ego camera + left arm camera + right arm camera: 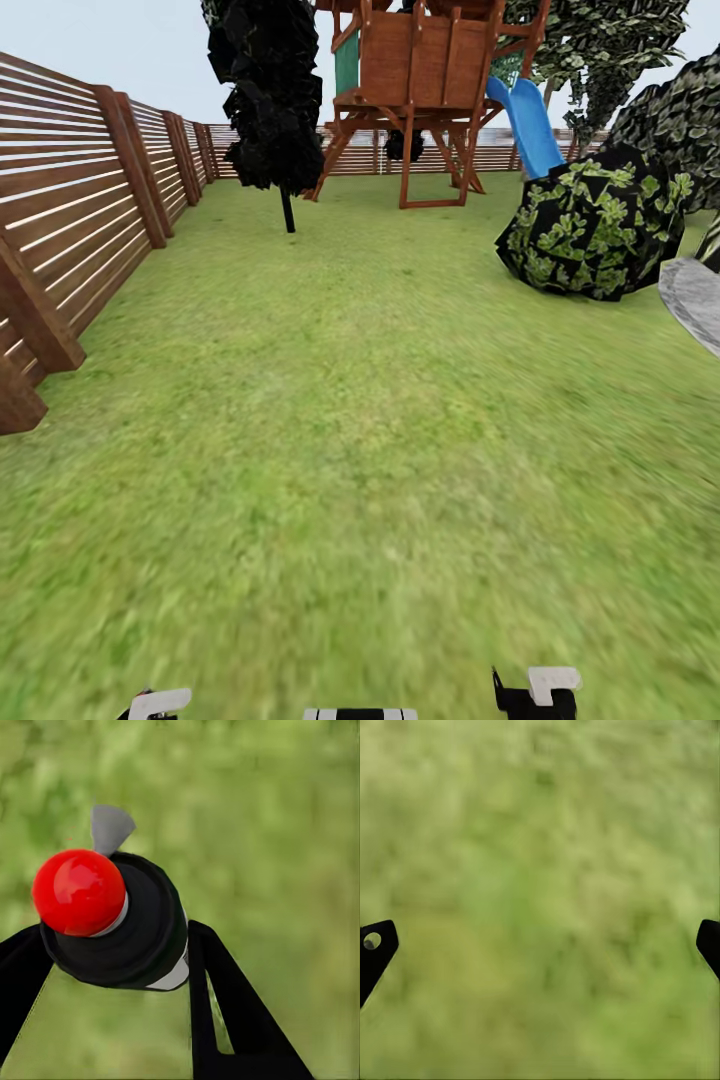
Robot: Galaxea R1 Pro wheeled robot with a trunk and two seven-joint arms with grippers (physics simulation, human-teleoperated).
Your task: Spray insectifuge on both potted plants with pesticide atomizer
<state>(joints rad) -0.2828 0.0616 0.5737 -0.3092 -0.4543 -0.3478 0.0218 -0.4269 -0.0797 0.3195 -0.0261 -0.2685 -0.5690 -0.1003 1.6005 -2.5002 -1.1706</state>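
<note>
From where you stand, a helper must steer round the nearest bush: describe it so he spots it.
Find the wooden playset at the far end of the lawn, with its blue slide. Nearer than the slide's foot and further right sits a round bush. Its dark leaves carry bright green patches, unlike the greyer bush behind it.

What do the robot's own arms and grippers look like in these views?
The left gripper has flat, matte black fingers that taper toward the tips. The right gripper has the same black fingers, rounded at the tip, one with a small round hole. In the head view, black arm parts with white blocks show.
</note>
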